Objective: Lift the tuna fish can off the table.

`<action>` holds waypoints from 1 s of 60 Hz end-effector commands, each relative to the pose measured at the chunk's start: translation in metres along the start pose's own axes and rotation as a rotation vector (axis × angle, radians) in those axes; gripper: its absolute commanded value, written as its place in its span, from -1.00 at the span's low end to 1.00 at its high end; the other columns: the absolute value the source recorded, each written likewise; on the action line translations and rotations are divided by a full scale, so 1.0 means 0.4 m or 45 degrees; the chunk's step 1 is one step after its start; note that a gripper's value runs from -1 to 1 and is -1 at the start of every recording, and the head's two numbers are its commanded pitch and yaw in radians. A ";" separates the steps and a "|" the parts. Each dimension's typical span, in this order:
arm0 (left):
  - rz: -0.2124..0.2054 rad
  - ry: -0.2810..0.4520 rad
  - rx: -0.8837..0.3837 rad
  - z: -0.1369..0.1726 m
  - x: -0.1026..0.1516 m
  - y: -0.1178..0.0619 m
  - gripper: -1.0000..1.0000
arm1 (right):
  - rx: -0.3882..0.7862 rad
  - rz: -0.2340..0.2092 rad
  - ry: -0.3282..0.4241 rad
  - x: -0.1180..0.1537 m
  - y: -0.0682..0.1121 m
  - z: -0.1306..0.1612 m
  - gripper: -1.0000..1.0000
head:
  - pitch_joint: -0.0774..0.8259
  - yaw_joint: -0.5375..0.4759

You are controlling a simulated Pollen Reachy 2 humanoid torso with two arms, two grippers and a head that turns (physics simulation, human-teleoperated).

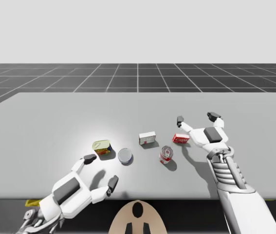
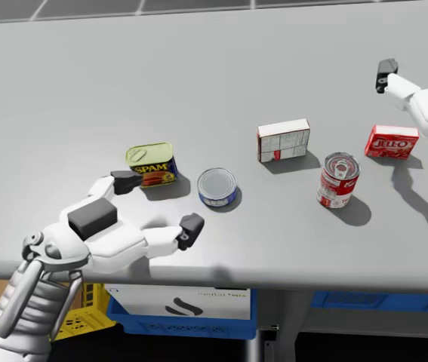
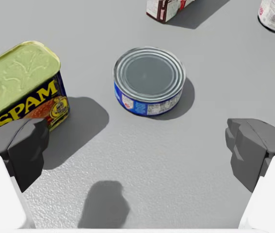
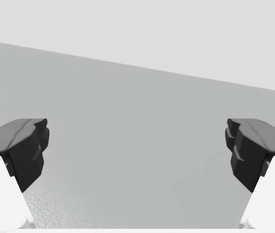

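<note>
Two grippers to pick from, but clearly a job for the left gripper [image 3: 137,150]. Spread wide, nothing between the fingers, hovering low over the table [image 1: 40,126] by the front edge, left of the middle. Straight ahead of it, just past the fingertips and roughly centred on the gap: the tuna can [image 3: 149,80], sitting flat on the table, lid up. Round, so no long axis to fuss over; any line across the rim as good as another. Same wide-open, empty-handed story for the right gripper [image 1: 196,118], only way over toward the right edge, beyond a red can [image 1: 166,154] and a red box [image 1: 180,139], well apart from the target. So probably just push forward and down until both fingers straddle the can, then close and raise.

Worth watching: the yellow tin [image 3: 23,82] just beside the can and very near one finger in the left wrist view; touching or not, can't tell. Could get clipped on the way in. High view good for the overall layout, including a white box [image 1: 147,138] further back, but no use for judging alignment. Right wrist view aimed out across the table toward the far edge, away from the can.
</note>
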 end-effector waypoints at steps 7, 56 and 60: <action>0.008 0.106 -0.028 -0.117 -0.032 -0.002 -1.00 | -0.003 -0.004 -0.006 0.003 -0.001 0.002 -1.00 | 0.83 0.28; -0.012 0.203 0.016 -0.311 0.012 -0.065 -1.00 | -0.012 -0.026 -0.031 0.016 -0.009 0.011 -1.00 | 0.84 0.26; -0.020 0.203 0.015 -0.315 0.011 -0.069 -1.00 | -0.012 -0.029 -0.031 0.017 -0.009 0.011 -1.00 | 0.84 0.26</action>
